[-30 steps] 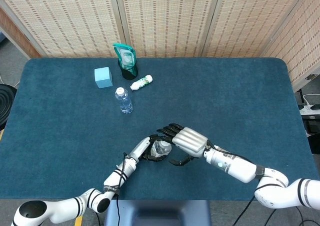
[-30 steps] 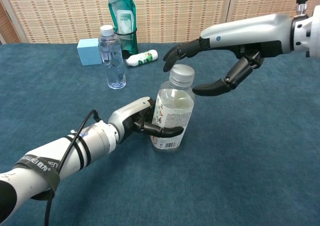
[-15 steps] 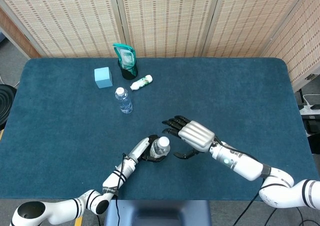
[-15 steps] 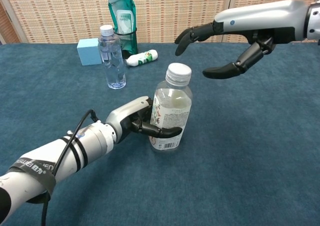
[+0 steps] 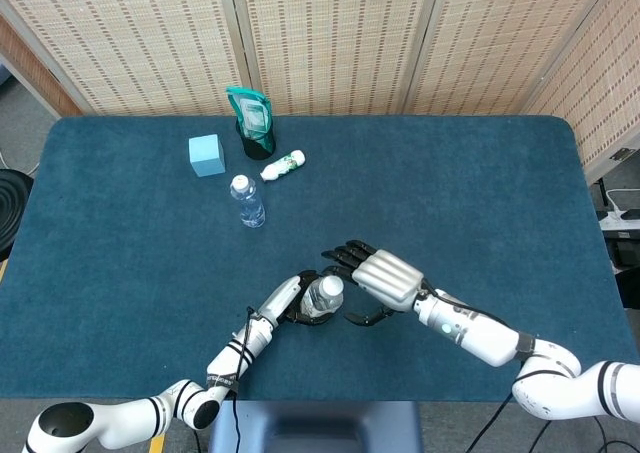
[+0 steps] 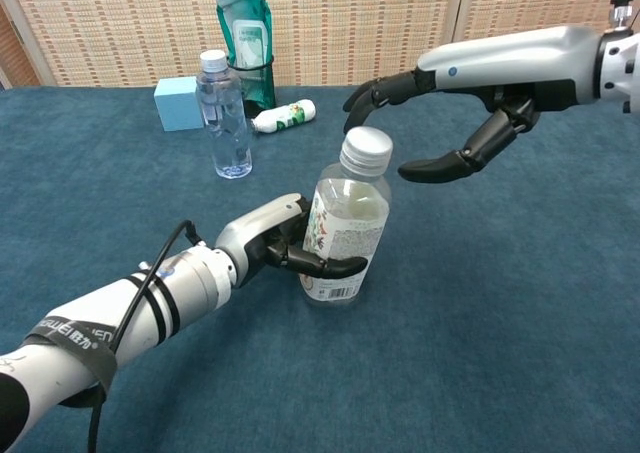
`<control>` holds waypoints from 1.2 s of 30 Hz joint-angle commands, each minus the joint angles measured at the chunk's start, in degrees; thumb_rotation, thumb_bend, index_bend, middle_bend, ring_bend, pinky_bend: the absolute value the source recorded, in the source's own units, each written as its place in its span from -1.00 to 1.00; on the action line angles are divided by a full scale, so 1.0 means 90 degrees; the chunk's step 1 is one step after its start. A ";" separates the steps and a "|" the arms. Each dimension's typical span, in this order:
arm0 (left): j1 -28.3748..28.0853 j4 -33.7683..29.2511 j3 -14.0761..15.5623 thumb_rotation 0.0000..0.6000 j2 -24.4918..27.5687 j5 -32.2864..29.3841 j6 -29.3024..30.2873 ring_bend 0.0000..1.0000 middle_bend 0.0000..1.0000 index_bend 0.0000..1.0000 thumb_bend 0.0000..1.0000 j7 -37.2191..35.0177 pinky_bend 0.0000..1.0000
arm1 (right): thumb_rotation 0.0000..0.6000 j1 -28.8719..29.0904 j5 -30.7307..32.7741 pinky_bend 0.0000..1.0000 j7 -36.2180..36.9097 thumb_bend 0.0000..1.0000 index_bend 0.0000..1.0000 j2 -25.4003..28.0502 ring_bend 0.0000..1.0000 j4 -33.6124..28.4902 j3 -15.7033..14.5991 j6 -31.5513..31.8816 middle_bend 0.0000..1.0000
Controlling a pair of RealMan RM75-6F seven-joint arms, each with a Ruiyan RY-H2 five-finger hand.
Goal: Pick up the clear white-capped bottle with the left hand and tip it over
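Observation:
A clear bottle (image 6: 345, 223) with a white cap and a printed label stands near the table's front, leaning slightly to the right. My left hand (image 6: 272, 247) grips its lower body from the left, fingers wrapped around the label. From the head view the bottle (image 5: 322, 295) sits between my left hand (image 5: 290, 301) and my right hand (image 5: 385, 278). My right hand (image 6: 450, 113) hovers open just above and right of the cap, fingers and thumb spread around it; I see no contact with the cap.
At the back left stand a smaller clear water bottle (image 6: 222, 113), a light blue box (image 6: 177, 103) and a green pouch in a black holder (image 6: 245, 38). A small white bottle (image 6: 283, 117) lies on its side beside them. Blue cloth covers the table (image 6: 520, 303).
My right hand, which had drawn up and away to the right, has come back down close to the cap. The bottle in my left hand leans a little more to the right.

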 commanded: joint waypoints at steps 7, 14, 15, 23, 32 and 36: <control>-0.0020 0.0066 0.0003 1.00 -0.0014 -0.0038 -0.0039 -0.09 0.83 0.51 0.89 0.0091 -0.45 | 0.07 0.0004 0.0005 -1.00 0.0002 -0.38 -0.66 -0.0003 -1.00 -0.0033 0.0014 0.0016 -1.00; -0.0084 0.0269 -0.0043 1.00 -0.0139 -0.0091 -0.0031 -0.09 0.83 0.51 0.89 0.0317 -0.45 | 0.07 -0.0014 -0.0076 -1.00 0.0010 -0.38 -0.66 0.0019 -1.00 -0.0032 0.0034 0.0118 -1.00; -0.0085 0.0285 -0.0045 1.00 -0.0146 -0.0089 -0.0015 -0.09 0.83 0.51 0.89 0.0344 -0.46 | 0.06 -0.0019 -0.0060 -1.00 -0.0022 -0.37 -0.66 0.0015 -1.00 -0.0009 0.0042 0.0136 -1.00; -0.0097 0.0451 -0.0141 1.00 -0.0115 -0.0040 0.0356 -0.09 0.83 0.51 0.89 0.0908 -0.46 | 0.06 -0.0180 0.0176 -1.00 -0.0109 -0.38 -0.66 0.0074 -1.00 0.0096 0.0069 0.0337 -1.00; -0.0055 0.0362 -0.0210 1.00 0.0187 0.0406 0.1398 -0.10 0.82 0.51 0.87 0.1773 -0.48 | 0.07 -0.0351 0.0066 -1.00 0.0113 -0.38 -0.68 0.0158 -1.00 0.0211 0.0006 0.0501 -1.00; 0.0001 0.0179 -0.0103 1.00 0.0475 0.0730 0.1887 -0.12 0.81 0.50 0.86 0.2378 -0.51 | 0.07 -0.0402 0.0016 -1.00 0.0210 -0.38 -0.70 0.0192 -1.00 0.0245 -0.0024 0.0527 -1.00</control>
